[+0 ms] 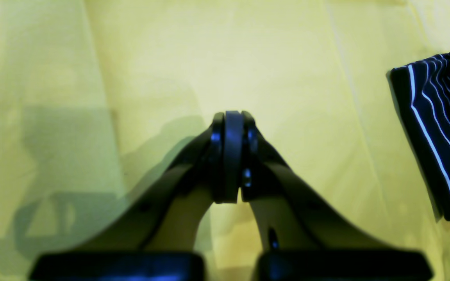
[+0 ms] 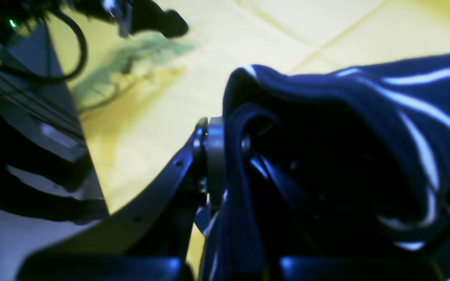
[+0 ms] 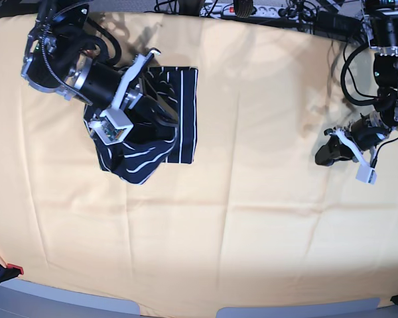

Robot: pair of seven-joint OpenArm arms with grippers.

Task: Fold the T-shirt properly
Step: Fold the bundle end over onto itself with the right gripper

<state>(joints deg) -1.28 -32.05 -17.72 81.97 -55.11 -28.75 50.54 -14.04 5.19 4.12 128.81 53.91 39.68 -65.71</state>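
Observation:
The T-shirt [image 3: 184, 112], dark navy with thin white stripes, lies bunched at the back left of the yellow tablecloth [image 3: 225, 218] in the base view. Part of it lies flat and part is lifted and crumpled. My right gripper [image 3: 160, 116] is over it and shut on a fold of the cloth. In the right wrist view the cloth [image 2: 346, 128] drapes over the gripper [image 2: 229, 156] and hides one finger. My left gripper [image 3: 323, 156] hovers far to the right, shut and empty. Its wrist view shows its tips [image 1: 233, 121] pressed together and a T-shirt [image 1: 436, 128] corner at the right edge.
A power strip [image 3: 252, 9] and cables run along the table's back edge. The left arm's base and wiring [image 3: 385, 40] stand at the back right. A red clamp [image 3: 10, 268] grips the front left corner. The tablecloth has soft creases.

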